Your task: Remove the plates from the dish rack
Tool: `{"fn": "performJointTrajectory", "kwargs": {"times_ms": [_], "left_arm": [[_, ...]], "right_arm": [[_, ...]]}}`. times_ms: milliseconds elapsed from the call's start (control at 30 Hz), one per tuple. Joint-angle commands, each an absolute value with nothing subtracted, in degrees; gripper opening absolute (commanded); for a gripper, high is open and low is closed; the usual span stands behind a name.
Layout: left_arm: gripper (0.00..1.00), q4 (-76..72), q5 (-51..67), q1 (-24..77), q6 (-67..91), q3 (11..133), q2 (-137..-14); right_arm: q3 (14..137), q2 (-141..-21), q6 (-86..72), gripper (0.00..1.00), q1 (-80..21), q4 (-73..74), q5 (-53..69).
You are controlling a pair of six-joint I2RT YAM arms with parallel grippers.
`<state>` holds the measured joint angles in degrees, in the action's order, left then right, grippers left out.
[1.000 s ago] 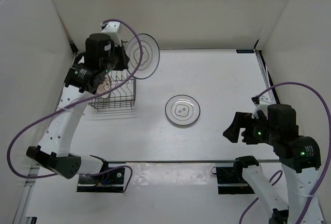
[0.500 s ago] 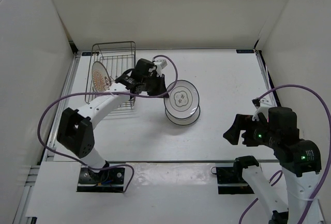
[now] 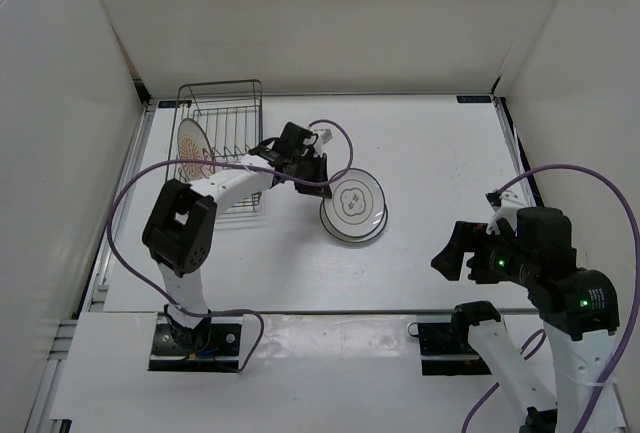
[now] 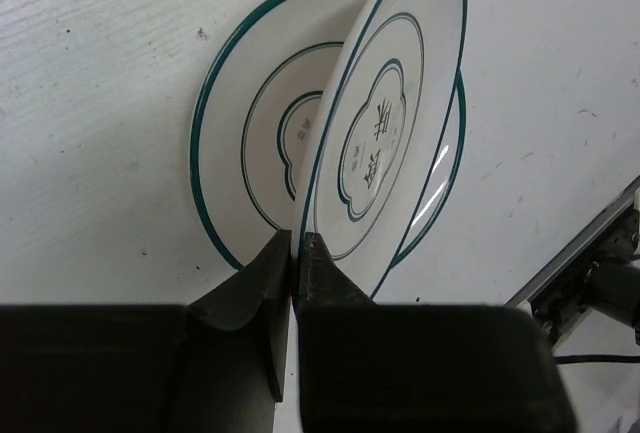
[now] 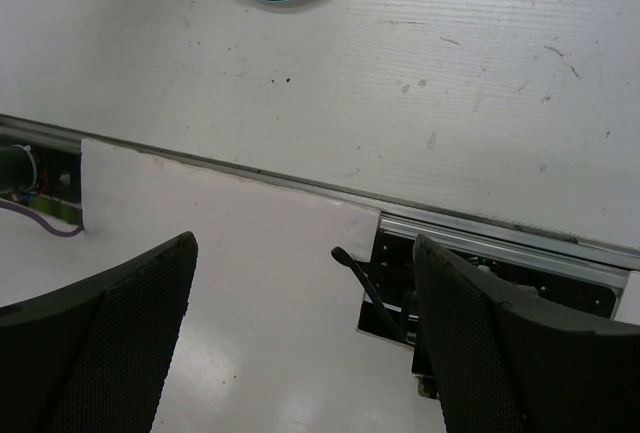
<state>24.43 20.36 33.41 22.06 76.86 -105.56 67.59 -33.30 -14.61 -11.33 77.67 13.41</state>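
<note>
Left fingers (image 4: pixel 250 288) pinching its rim, we've carried the tilted plate (image 4: pixel 385 123) right of the dish rack (image 3: pixel 225 118), over the laid plate (image 4: pixel 245 133); orange plate (image 3: pixel 193 149) remains racked.

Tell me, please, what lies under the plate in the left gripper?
A second plate lies flat on the table beneath the tilted held plate. The held plate covers much of its right side; whether the two touch is hidden.
</note>
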Motion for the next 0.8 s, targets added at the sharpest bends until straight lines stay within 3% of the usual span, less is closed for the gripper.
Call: {"fn": "performJointTrajectory", "kwargs": {"times_ms": [0, 100, 200, 233, 300, 333, 367, 467, 767], "left_arm": [[0.12, 23.38, 21.62, 33.57, 21.01, 80.16, -105.02], [0.27, 23.29, 20.92, 33.66, 20.66, 79.72, -106.08], [0.52, 24.87, 19.87, 33.49, 20.04, 80.07, -106.78], [0.52, 24.87, 19.86, 33.49, 19.78, 80.07, -106.61], [0.64, 27.06, 18.02, 33.49, 18.90, 81.03, -106.61], [0.84, 27.85, 17.67, 33.49, 18.55, 81.38, -106.61], [0.91, 30.65, 16.36, 33.40, 17.94, 82.43, -106.61], [1.00, 33.04, 15.47, 33.57, 16.44, 85.25, -106.87], [1.00, 46.29, 3.62, 37.52, 9.34, 93.49, -103.63]], "right_arm": [[67.59, -32.87, -14.94, 0.90, -11.78, 84.90, 12.57], [67.59, -33.13, -15.03, 0.90, -11.78, 84.82, 12.48], [67.41, -33.05, -14.94, 0.90, -11.87, 84.64, 12.30], [67.50, -33.13, -15.12, 0.90, -11.87, 84.64, 12.22], [67.15, -33.22, -14.94, 0.90, -11.87, 84.55, 12.22], [67.41, -33.14, -15.03, 0.90, -11.78, 84.46, 12.22], [67.24, -33.22, -15.03, 0.90, -12.21, 84.55, 12.22], [67.24, -33.40, -14.94, 0.90, -12.04, 84.38, 12.13], [66.89, -33.22, -14.94, 0.90, -11.87, 84.37, 12.04]]}}
